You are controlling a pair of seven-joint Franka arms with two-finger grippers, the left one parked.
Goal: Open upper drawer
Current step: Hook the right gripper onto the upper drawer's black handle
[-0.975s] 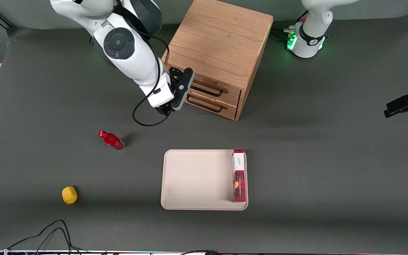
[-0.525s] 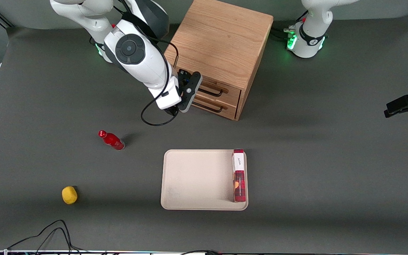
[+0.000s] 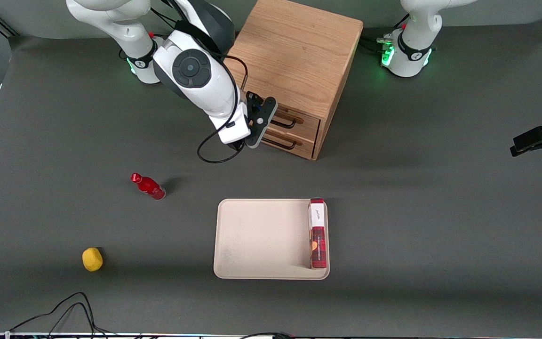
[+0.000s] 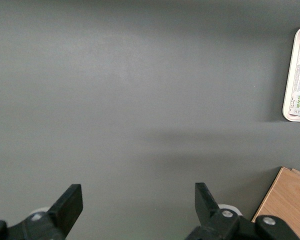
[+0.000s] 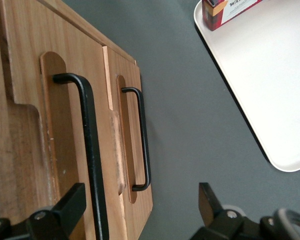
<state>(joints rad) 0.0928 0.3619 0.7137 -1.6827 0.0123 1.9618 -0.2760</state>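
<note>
The wooden cabinet (image 3: 294, 52) stands at the back of the table with two drawers in its front. The upper drawer (image 3: 305, 121) is pushed in, flush with the lower drawer (image 3: 299, 143). Its black wire handle (image 3: 284, 124) also shows in the right wrist view (image 5: 87, 150), with the lower drawer's handle (image 5: 142, 140) beside it. My right gripper (image 3: 262, 123) hangs in front of the drawer fronts at the handles' end nearest the working arm. In the right wrist view the gripper (image 5: 140, 205) is open. The upper handle's bar runs between the fingers, close to one finger (image 5: 70, 202), not touched.
A beige tray (image 3: 252, 235) lies nearer the front camera than the cabinet, with a red box (image 3: 317, 233) on it; both show in the right wrist view, tray (image 5: 260, 75) and box (image 5: 230, 7). A red bottle (image 3: 148, 186) and a yellow fruit (image 3: 92, 259) lie toward the working arm's end.
My right arm has moved sideways toward the cabinet. The gripper was already at the ends of the handles and has shifted only a little. The drawers have not moved.
</note>
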